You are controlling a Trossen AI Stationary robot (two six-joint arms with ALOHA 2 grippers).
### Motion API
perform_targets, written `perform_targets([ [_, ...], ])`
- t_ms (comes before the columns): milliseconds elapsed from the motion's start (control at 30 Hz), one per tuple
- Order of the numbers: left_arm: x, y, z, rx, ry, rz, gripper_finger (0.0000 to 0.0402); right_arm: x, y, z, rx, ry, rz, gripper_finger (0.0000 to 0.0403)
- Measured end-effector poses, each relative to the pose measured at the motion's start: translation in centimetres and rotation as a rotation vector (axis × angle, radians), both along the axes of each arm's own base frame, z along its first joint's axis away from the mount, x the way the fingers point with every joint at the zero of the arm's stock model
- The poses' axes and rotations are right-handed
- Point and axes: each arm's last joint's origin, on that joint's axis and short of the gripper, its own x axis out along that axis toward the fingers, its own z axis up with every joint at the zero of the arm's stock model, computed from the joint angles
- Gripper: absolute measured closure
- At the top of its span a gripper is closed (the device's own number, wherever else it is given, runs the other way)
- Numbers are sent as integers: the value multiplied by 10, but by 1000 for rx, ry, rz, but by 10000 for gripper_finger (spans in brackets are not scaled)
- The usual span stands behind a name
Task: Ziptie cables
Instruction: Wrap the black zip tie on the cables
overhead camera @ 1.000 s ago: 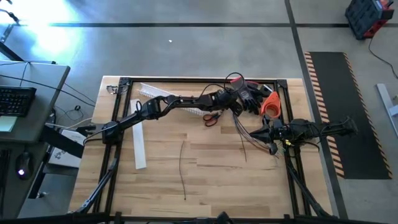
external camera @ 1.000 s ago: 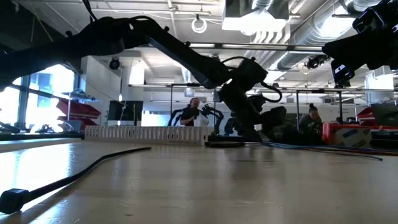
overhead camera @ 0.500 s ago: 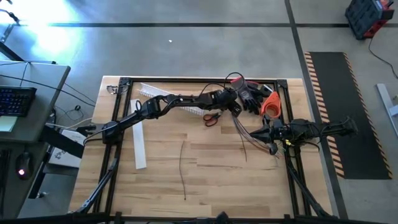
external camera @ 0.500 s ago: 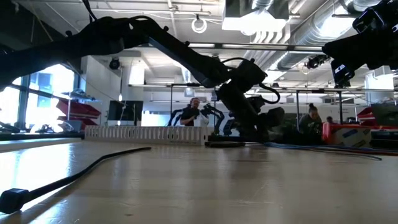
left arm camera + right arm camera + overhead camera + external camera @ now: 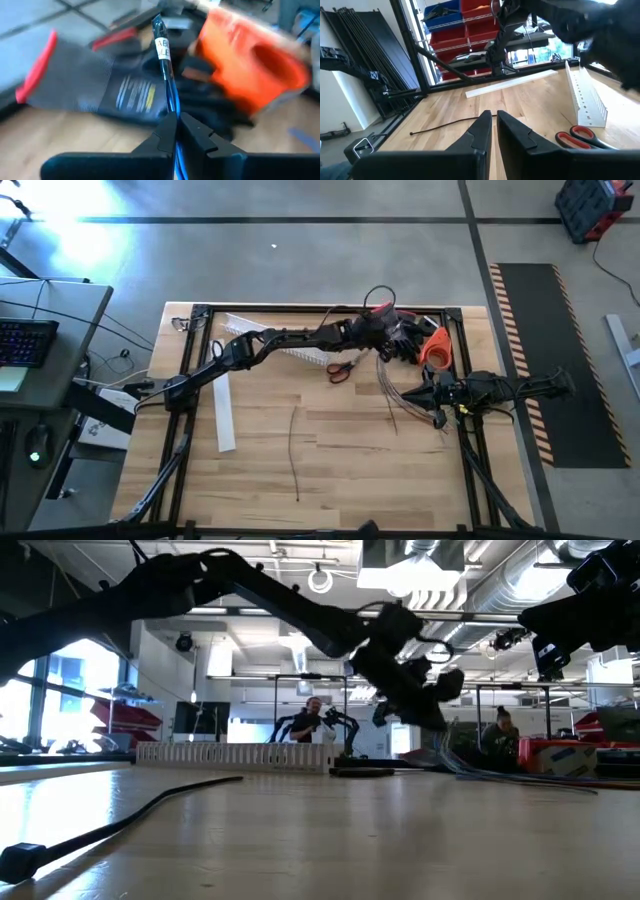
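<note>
The cables (image 5: 392,385) are thin dark and blue wires that fan over the wood at the table's far right. One end carries a white label (image 5: 162,47). My left gripper (image 5: 388,332) is raised above the table near the far edge and shut on them, as the left wrist view shows (image 5: 175,122). From it the cables (image 5: 470,765) slope down to the tabletop. My right gripper (image 5: 410,394) hovers by the cables' near part. It is shut, and nothing shows between its fingers in the right wrist view (image 5: 493,125). My left gripper pinches the cable bundle (image 5: 172,107) between its two fingers, a short way behind the labelled end, which sticks out past the fingertips. The fingers slant down from the table's left. The held end is lifted clear; the rest trails down onto the table (image 5: 520,778).
Grey gloves with red cuffs (image 5: 90,85) and an orange object (image 5: 435,348) lie at the far right corner. Red-handled scissors (image 5: 340,368), the white slotted duct (image 5: 240,327) and a flat white strip (image 5: 225,415) lie left of the cables. A black zip tie (image 5: 293,450) lies mid-table.
My left gripper has shut on the cables' labelled end and risen, moving slightly toward the far edge. That end of the cables has come up off the table, while their near part has stayed on the wood.
</note>
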Motion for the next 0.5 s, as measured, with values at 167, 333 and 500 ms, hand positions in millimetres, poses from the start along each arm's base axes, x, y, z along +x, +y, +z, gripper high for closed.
perform_targets([
  [167, -6, -8, 45, 89, -40, 0, 401, 0, 0, 0, 0, 0, 0, 387],
  [333, -13, -25, 91, 165, -97, -26, 401, 0, 0, 0, 0, 0, 0, 387],
  [500, -12, -59, 110, 197, -117, -90, 401, 0, 0, 0, 0, 0, 0, 387],
])
